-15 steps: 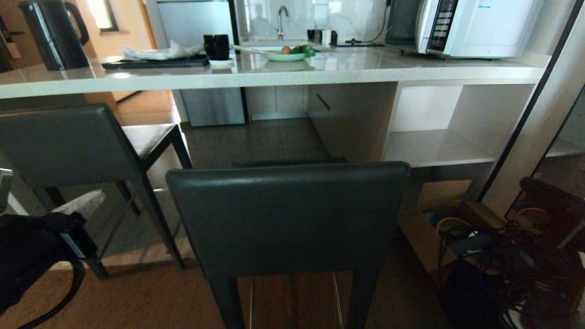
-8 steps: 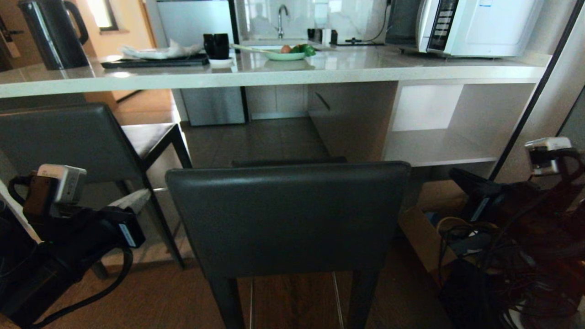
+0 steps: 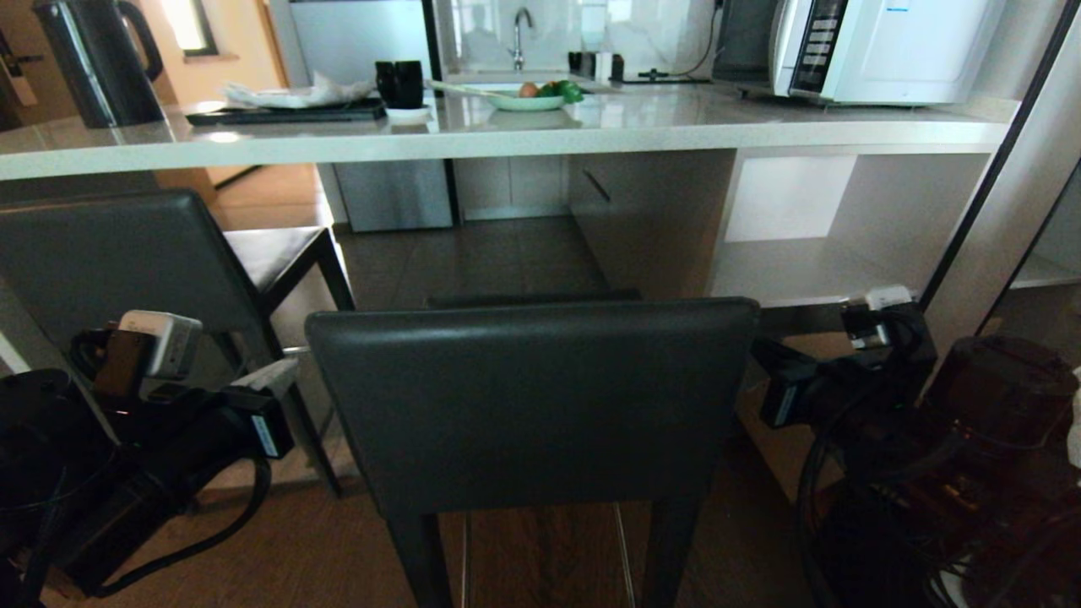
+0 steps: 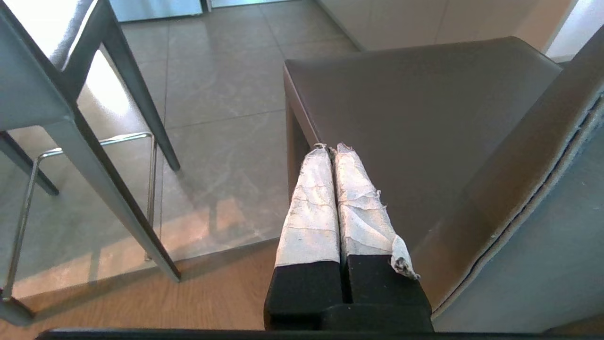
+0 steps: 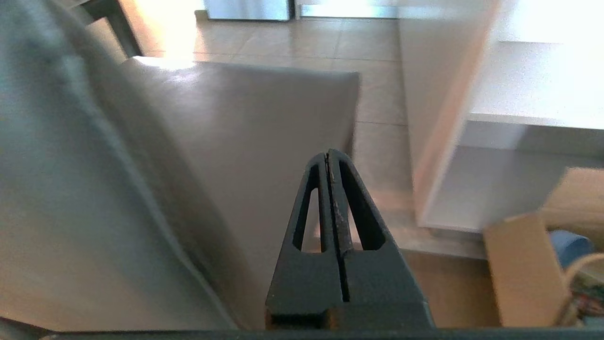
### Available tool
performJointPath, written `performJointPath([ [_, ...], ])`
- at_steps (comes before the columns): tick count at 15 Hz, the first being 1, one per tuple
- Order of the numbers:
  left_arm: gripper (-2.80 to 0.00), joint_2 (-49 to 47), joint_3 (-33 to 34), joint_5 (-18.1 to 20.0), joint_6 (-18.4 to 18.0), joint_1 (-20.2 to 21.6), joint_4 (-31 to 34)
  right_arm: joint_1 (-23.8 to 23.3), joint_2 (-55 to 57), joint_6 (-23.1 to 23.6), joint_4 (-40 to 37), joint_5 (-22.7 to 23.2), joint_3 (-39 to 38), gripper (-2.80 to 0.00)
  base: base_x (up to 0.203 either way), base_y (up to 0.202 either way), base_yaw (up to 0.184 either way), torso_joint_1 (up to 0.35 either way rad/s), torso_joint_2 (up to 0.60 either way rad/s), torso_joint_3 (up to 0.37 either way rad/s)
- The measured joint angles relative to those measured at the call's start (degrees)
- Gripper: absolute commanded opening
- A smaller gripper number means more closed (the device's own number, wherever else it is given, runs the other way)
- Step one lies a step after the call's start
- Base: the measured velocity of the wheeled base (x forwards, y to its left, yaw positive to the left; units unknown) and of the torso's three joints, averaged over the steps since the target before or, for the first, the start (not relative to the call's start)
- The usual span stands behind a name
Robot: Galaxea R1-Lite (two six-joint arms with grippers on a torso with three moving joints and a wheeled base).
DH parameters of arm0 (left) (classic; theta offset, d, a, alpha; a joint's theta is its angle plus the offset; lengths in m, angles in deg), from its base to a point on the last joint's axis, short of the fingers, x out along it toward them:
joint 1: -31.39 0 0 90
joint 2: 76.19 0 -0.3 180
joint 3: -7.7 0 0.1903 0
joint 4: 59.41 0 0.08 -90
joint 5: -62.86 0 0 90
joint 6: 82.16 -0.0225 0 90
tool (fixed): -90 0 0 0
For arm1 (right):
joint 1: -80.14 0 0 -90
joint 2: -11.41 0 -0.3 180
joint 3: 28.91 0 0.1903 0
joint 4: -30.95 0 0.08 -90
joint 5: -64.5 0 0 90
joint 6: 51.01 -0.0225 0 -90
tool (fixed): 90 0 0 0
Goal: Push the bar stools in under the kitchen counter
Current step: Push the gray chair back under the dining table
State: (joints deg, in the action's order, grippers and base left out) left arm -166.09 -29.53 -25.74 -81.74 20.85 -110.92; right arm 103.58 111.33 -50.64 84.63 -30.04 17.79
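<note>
Matt leather stool backrest (image 3: 532, 397), glossy stone counter (image 3: 507, 135), chrome footrest (image 4: 85, 144)

Head camera looks down at the counter (image 3: 507, 139); both wrist cameras flank, close up, the near stool (image 3: 532, 397).

Daylight enters from the far kitchen side, putting glare on the kitchen counter (image 3: 591, 127) top and floor tiles (image 4: 222, 85). The near stool backrest (image 3: 532, 405) stays dim and shadowed. The right wrist view is washed out and motion-blurred.
</note>
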Motion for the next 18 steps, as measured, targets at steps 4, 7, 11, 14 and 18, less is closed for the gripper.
performJointPath([
  [4,-2.80,-0.35,-0.02,-1.44,0.01,-2.18,0.00,2.56,3.04,1.29,0.32,-2.65,3.14,-2.80,0.000,0.000,0.000,0.000,0.00,0.000],
  [7,-2.80,-1.10,-0.16,-3.83,0.07,-5.35,-0.21,3.23,3.83,1.30,0.33,-3.36,4.31,-2.80,0.000,0.000,0.000,0.000,0.00,0.000],
  [11,-2.80,-2.96,-1.51,-5.50,0.02,-7.37,-2.30,3.96,4.14,1.57,0.32,-3.48,4.52,-2.80,0.000,0.000,0.000,0.000,0.00,0.000],
  [14,-2.80,-3.40,-1.49,-5.61,0.08,-8.35,-2.33,5.03,4.49,1.60,0.33,-3.58,4.73,-2.80,0.000,0.000,0.000,0.000,0.00,0.000],
  [18,-2.80,-3.62,-1.18,-7.07,0.00,-8.85,-2.28,5.27,4.84,1.60,0.27,-3.69,5.28,-2.80,0.000,0.000,0.000,0.000,0.00,0.000],
])
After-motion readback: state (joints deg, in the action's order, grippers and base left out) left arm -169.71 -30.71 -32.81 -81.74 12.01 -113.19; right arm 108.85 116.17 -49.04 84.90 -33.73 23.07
